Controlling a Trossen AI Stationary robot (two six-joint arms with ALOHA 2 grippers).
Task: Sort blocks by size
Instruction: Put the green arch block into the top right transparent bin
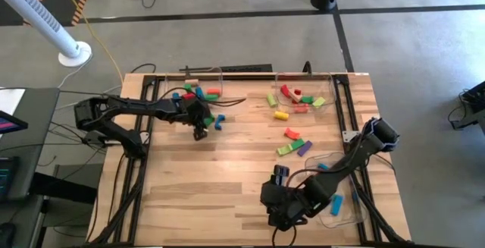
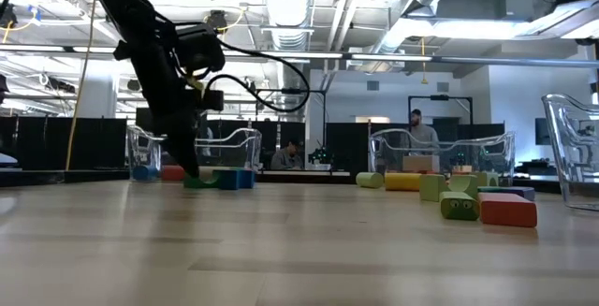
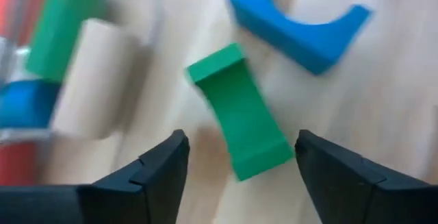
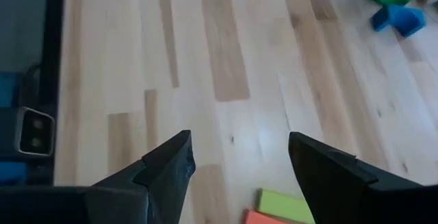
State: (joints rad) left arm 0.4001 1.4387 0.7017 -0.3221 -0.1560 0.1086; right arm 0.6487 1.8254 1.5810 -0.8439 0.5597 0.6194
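- Left gripper [image 3: 236, 159] is down at the table by the left cluster of blocks. Fingers spread wide, nothing pinched.
- Between the two fingertips, on bare wood, lies a green block [image 3: 238, 111] with concave sides. It sits at a slant and I see a gap on each side, so neither finger touches it.
- Just beyond it is a blue arch block [image 3: 298, 22], lying apart from the green one. Off to one side are a tan cylinder [image 3: 92, 77] and another green bar [image 3: 65, 22], both blurred.
- The high view places the left gripper [image 1: 200, 120] just in front of the left clear tray [image 1: 216, 72], with blocks scattered around it. The green piece under the fingers is mostly hidden here.
- The low view shows the left arm coming down steeply to the tabletop, its tip among green and blue pieces. The finger gap cannot be judged from this side.
- Right gripper [image 4: 236, 162] hovers over open table at the near right edge. Fingers spread and empty.
- At its wrist picture's edge show a yellow-green block [image 4: 284, 203] and an orange one [image 4: 263, 218].
- The high and low views show the right-hand scatter of blocks [image 1: 294, 145] and the filled far right tray [image 1: 333, 77].
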